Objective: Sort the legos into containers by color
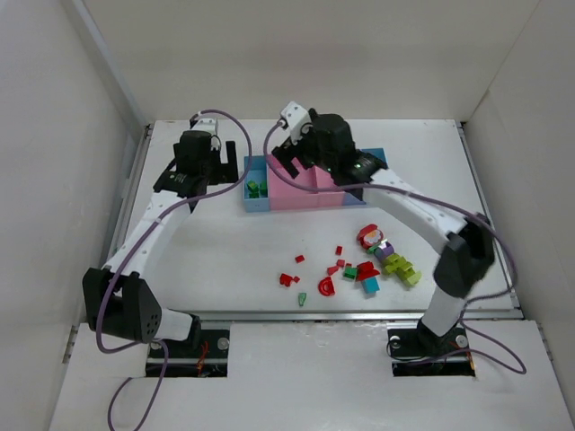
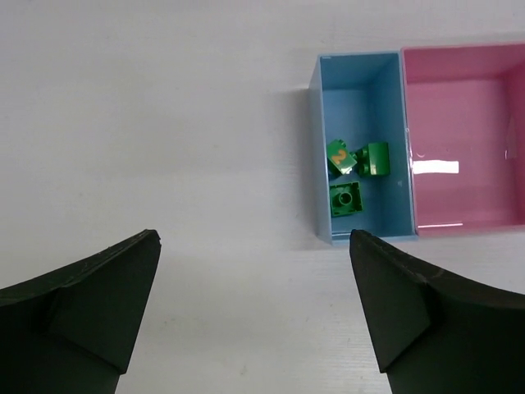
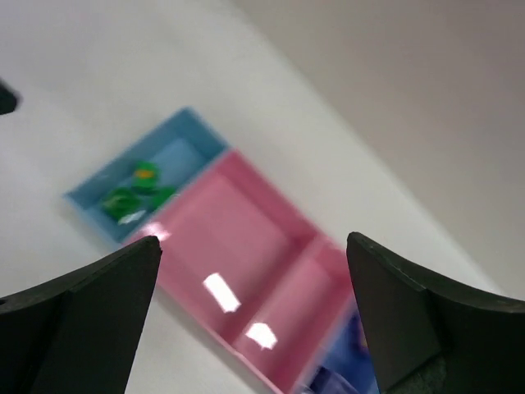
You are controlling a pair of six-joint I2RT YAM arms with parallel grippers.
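Legos (image 1: 364, 265) lie nearside of left end effector (image 2: 253, 234) and right end effector (image 3: 253, 242), both released, empty; right arm closer.

Surroundings, for anyone curious: it all sits on a plain white flat desk (image 1: 225, 260), boxed in by tall white panels: a left wall (image 1: 54, 180), a back wall (image 1: 314, 54) and a right wall (image 1: 539, 180). A thin silvery metal rail (image 1: 296, 315) runs along the desk's near edge, and a similar side strip (image 1: 135, 189) goes up its left edge. Just in front of the rail there's a lower white board (image 1: 305, 386). Up close the desk shows faint fine lines. The right wrist view is blurry, showing bins, desk and greyish wall.
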